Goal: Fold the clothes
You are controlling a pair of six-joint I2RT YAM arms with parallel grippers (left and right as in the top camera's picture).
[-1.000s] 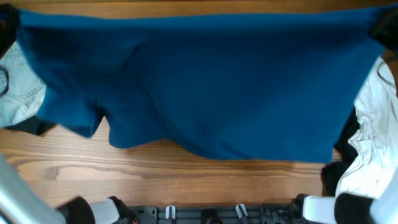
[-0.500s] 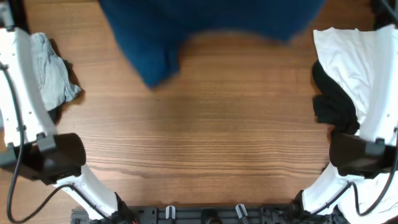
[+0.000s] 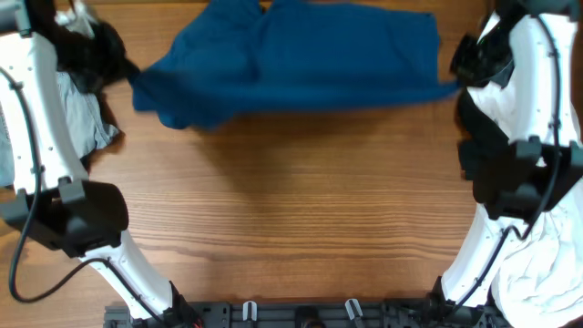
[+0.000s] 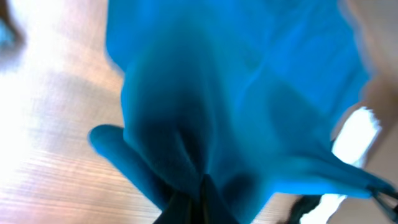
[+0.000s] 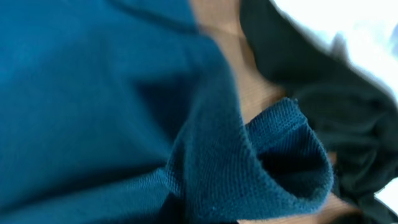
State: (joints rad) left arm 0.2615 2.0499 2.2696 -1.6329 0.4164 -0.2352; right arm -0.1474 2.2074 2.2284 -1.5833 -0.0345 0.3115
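Left gripper [image 3: 117, 62] is clamped shut on one bunched end of the deep-blue T-shirt [image 3: 310, 55], and the right gripper [image 3: 463, 66] is pinched shut on the opposite edge. The shirt stretches between them above the wooden table [image 3: 301, 210]. A white garment [image 3: 537, 273] and a black garment [image 5: 311, 81] lie close beside the right gripper, and the pale denim piece [image 3: 82, 114] lies near the left gripper.

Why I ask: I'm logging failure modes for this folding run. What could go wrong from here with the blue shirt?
1. The right pincer grips only a curled hem corner of the blue T-shirt; it might slip out.
2. That corner sits close to the black garment and white garment and could drag them.
3. Cloth is bunched near the left pincer, so it may land creased.
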